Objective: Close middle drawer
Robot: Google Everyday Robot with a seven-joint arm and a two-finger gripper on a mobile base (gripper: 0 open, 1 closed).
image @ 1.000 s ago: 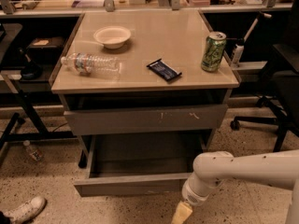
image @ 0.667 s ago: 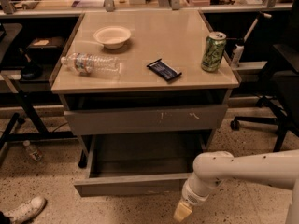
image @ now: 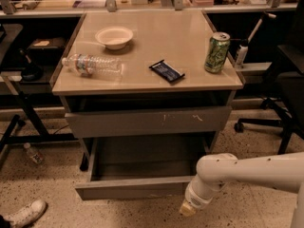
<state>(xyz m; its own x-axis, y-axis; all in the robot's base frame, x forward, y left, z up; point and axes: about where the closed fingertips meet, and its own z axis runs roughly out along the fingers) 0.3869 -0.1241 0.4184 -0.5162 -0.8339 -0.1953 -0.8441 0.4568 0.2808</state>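
Middle drawer (image: pixel 142 170) stands pulled far out of the grey cabinet, low down near the speckled floor (image: pixel 247 141). Its grey inside is open to view and its plain flat front faces the camera. Above it sits 1 other drawer front (image: pixel 147 121) with pale scratch marks, and this one is out only a little from under the tabletop (image: pixel 161 37).

The white arm (image: pixel 256 170) comes in from the right edge and runs nearly level toward the left. At a rounded joint it bends down and to the left, in front of the right end of the pulled-out drawer. The gripper (image: pixel 187 208) hangs at the end of this short downward part. It shows as a tan tip pointing down and left toward the floor, just beside the right corner of the drawer front and a little below it. I cannot tell whether the gripper touches the drawer, but it is closing.

4 things lie on the tabletop. A pale bowl (image: pixel 114 36) stands toward the back left, and a clear water bottle (image: pixel 92 64) lies on its side near the left edge. A dark snack packet (image: pixel 166 71) lies flat near the middle front, and a green can (image: pixel 217 52) stands upright at the right.

On the floor at the left lie a small bottle (image: pixel 34 153) and a white shoe (image: pixel 23 213).
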